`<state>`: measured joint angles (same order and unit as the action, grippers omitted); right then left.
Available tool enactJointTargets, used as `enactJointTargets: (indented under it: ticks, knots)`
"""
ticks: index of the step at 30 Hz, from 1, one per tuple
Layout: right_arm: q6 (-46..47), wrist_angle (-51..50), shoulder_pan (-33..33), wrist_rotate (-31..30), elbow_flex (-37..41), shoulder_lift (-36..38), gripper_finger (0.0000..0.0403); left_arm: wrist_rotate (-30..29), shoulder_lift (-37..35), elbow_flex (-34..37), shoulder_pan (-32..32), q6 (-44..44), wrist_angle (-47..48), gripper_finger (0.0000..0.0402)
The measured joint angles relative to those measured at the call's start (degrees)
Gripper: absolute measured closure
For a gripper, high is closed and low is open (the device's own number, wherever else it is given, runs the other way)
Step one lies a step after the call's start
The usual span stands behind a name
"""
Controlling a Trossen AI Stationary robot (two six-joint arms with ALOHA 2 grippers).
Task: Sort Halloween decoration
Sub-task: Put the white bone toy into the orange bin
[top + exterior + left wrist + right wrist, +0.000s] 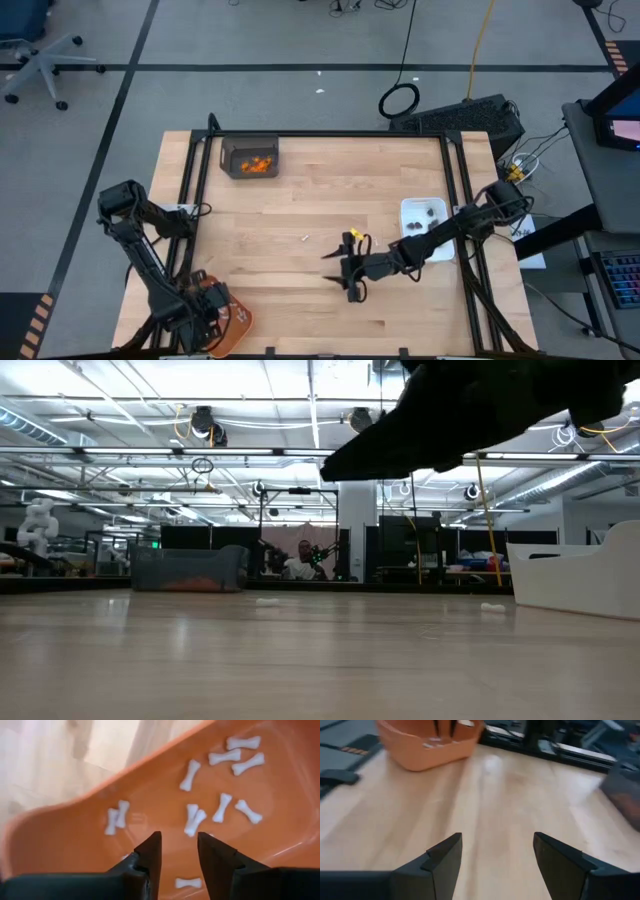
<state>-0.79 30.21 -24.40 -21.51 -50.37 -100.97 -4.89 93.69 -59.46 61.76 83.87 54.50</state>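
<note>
Over the orange tray (75, 840) | left gripper (178, 851) parted, empty, above white sticks (194, 819) | right gripper (497, 851) apart from tray, spread wide, empty

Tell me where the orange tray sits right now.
In the high view the orange tray sits at the table's near left corner, under the left gripper, white sticks inside.

Grey floor (300, 40), office chair (40, 65)

The left gripper (177, 857) hangs over the orange tray (60, 840), fingers slightly apart. The right gripper (496, 865), beyond the tray, gapes wide.
</note>
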Motion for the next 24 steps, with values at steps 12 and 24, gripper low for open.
enactJointTargets:
  ticks: [12, 24]
  knots:
    - [10.03, -13.2, 5.09, -2.08, -0.02, 5.66, 0.0182, -31.91, -3.82, -2.01, -0.55, -17.99, 3.64, 0.0282]
    - [13.0, -22.64, 6.0, -2.52, -0.02, 8.47, 0.0225, -61.26, -4.09, -2.01, -14.7, -27.79, 3.08, 0.0281]
